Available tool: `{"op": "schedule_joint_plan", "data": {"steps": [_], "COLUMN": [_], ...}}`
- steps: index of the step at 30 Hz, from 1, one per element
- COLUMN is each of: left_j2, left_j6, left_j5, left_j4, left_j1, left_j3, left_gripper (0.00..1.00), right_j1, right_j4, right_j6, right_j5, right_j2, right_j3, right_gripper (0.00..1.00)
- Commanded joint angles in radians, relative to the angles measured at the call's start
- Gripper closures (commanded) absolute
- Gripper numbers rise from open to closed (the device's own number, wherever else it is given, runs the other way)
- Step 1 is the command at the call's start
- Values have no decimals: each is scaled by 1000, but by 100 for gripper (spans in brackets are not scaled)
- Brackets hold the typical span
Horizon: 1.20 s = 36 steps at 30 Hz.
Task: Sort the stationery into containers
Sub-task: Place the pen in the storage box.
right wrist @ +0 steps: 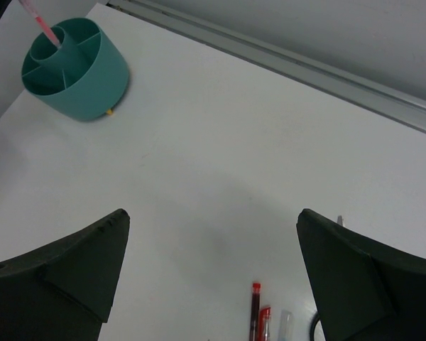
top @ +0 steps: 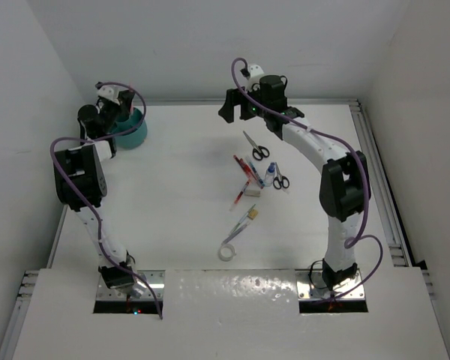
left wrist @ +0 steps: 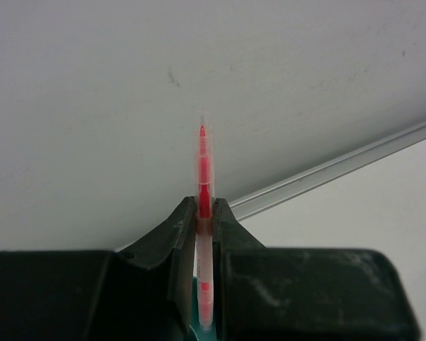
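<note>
Nearest the arm bases a white tape ring (top: pixel 226 253) lies flat on the white worktop (top: pixel 180 217). Just beyond it sits a small tan eraser (top: pixel 253 214), then a white block eraser (top: pixel 250 193). Past those, thin red pens (top: pixel 243 168) lie beside a blue-capped glue bottle (top: pixel 270 176), with one pair of black-handled scissors (top: pixel 281 181) to their right and a second pair of black-handled scissors (top: pixel 257 147) further back.

Beyond the scissors the right gripper (right wrist: pixel 211 213) hangs above bare worktop, its jaws wide apart and holding nothing.

At the far left corner stands the round teal plastic organiser cup (right wrist: pixel 78 67), its inner dividers visible. The left gripper (left wrist: pixel 204 213) is poised over it, jaws pinched tight on a thin clear-bodied red pen (left wrist: pixel 204 170) held upright. The pen's lower end is at the mouth of the round middle compartment.
</note>
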Motion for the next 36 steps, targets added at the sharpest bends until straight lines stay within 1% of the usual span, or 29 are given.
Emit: {"op": "schedule_joint_plan", "data": {"steps": [1, 5, 8, 17, 22, 30, 32, 33, 36], "left_j2": [53, 110, 136, 176, 185, 184, 185, 184, 181], "left_j6": [22, -4, -18, 19, 19, 25, 28, 28, 31], "left_j5": [-2, -1, 4, -2, -51, -45, -45, -47, -47], "left_j4": [25, 17, 16, -12, -15, -24, -44, -45, -45], "left_j1": [-10, -25, -31, -33, -33, -34, -34, -38, -38], "left_j3": [50, 125, 145, 129, 114, 120, 119, 116, 102], "left_gripper": [100, 100, 100, 100, 96, 96, 92, 86, 74], "right_j1": [-6, -9, -10, -10, -12, -12, -10, -12, -12], "right_j4": [-19, -45, -59, -76, -82, -75, -76, -76, -82], "right_j6": [-16, -22, -16, -14, -21, -16, -16, -19, -24], "right_j5": [0, 4, 11, 29, 37, 35, 37, 37, 35], "right_j2": [11, 21, 18, 3, -9, -3, -3, -1, -9], "right_j3": [72, 90, 95, 78, 64, 70, 70, 70, 62], "right_gripper": [1, 1, 1, 1, 1, 1, 1, 1, 1]}}
